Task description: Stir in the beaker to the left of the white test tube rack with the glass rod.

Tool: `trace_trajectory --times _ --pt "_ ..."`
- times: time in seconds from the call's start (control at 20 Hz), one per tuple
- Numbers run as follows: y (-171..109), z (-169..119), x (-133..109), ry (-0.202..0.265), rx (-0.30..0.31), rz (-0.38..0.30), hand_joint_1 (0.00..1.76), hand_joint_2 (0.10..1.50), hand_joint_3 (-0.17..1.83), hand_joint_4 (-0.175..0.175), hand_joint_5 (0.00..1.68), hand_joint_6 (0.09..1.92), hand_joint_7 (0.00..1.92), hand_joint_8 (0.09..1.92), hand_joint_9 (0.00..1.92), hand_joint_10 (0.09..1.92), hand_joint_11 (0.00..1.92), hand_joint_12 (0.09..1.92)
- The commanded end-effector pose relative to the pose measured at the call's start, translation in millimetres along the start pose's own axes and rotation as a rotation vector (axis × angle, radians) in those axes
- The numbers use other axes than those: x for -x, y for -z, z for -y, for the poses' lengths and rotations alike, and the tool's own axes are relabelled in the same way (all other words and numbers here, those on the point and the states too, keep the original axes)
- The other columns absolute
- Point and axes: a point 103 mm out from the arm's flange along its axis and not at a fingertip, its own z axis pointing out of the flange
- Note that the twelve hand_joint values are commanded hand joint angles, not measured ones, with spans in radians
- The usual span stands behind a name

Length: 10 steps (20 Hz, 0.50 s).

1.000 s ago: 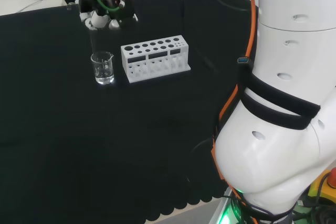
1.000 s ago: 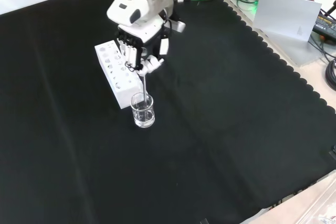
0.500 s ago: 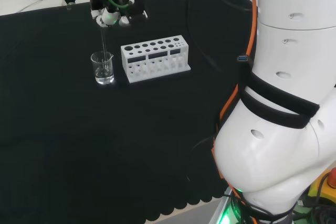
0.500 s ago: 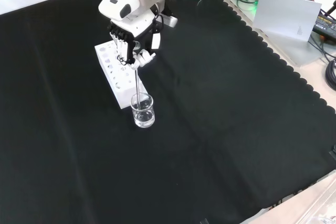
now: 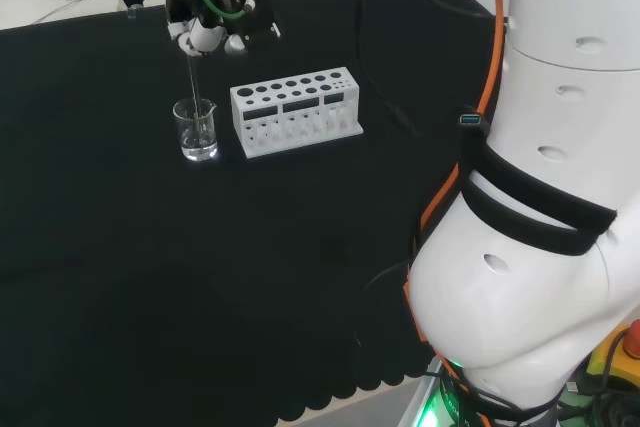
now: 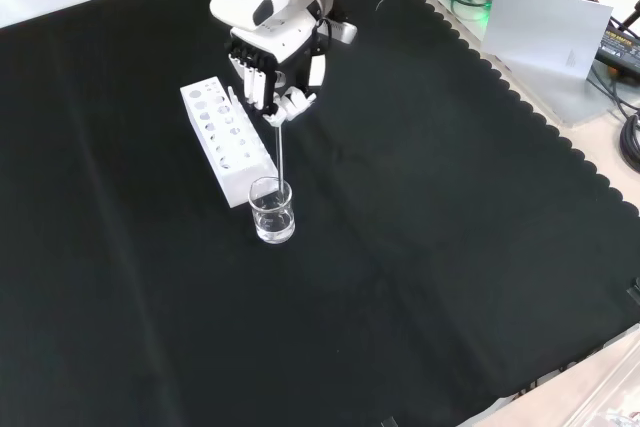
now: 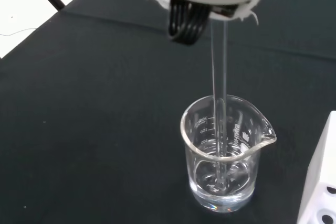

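Front view: one hand [image 6: 272, 87] pinching one glass rod [image 6: 282, 152] in one beaker [image 6: 272, 211], beside one rack [image 6: 227, 141].

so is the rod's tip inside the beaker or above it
Inside. The wrist view shows the glass rod passing the rim of the beaker down to its bottom.

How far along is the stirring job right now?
Done: the robot hand has the glass rod pinched, and the rod's lower end is inside the beaker, next to the white test tube rack. In hand: the stirring itself, rod tip in the liquid. Left: finishing the stir and lifting the rod out.
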Motion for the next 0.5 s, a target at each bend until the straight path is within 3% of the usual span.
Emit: trace_trajectory --times 0.05,0.5 --pt "1.4 2.6 -6.4 0.005 0.012 -0.002 1.32 0.61 0.84 -0.175 1.15 0.72 1.22 1.13 1.76 0.7 1.74 0.74" --pt "0.8 3.5 -8.8 0.013 0.008 0.013 1.32 0.61 0.84 -0.175 1.15 0.72 1.22 1.13 1.76 0.7 1.74 0.74"
